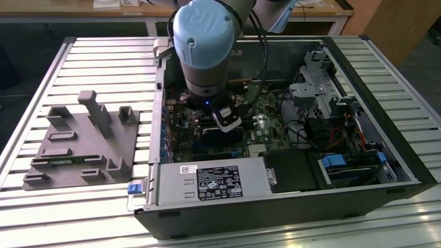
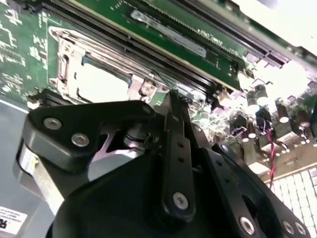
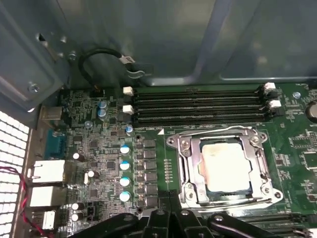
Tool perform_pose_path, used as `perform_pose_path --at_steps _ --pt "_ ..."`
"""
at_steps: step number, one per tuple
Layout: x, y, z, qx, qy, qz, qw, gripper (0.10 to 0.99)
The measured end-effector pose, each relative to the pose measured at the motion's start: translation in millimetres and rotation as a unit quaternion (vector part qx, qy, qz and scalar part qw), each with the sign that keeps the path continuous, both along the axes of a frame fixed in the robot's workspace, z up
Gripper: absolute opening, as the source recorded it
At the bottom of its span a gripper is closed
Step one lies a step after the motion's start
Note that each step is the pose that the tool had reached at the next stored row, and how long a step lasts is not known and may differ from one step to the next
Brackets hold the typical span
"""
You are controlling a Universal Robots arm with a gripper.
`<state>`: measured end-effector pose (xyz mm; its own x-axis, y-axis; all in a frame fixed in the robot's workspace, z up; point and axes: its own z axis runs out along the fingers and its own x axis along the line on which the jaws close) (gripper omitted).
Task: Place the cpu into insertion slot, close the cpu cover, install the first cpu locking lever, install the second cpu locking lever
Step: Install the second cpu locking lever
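- Cpu (image 3: 225,167) sits in the slot (image 3: 185,171), pale top showing through the cover (image 3: 257,163), which lies closed over it; the placing and cover steps look done.
- Levers: latched or not, I cannot tell.
- Hand (image 3: 168,210) hovers just beside the slot, fingers together, holding nothing.
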<state>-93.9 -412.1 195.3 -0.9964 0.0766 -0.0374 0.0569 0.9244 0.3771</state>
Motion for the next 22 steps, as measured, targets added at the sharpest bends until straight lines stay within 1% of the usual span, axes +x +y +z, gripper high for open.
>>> perform_pose_path --at_steps 3,5,6,9,11,16,18,22 --pt "4.2 0.0 0.1 -0.0067 0.0000 -0.001 1.0000 0.106" --pt "4.6 0.7 -0.1 -0.0116 0.0000 -0.002 0.9999 0.106" --pt "4.6 2.1 -0.5 -0.0126 0.0000 -0.002 0.9999 0.106" --pt "4.6 9.6 -1.4 -0.0147 0.0000 -0.002 0.9999 0.106" --pt "4.7 11.9 -2.4 -0.0164 0.0000 -0.002 0.9999 0.106" --pt "4.7 12.6 -6.1 -0.0237 0.0000 -0.002 0.9997 0.106" --pt "4.6 12.7 -6.8 -0.0250 0.0001 -0.002 0.9997 0.106" --pt "4.4 12.7 -7.4 -0.0253 0.0000 -0.002 0.9997 0.106"
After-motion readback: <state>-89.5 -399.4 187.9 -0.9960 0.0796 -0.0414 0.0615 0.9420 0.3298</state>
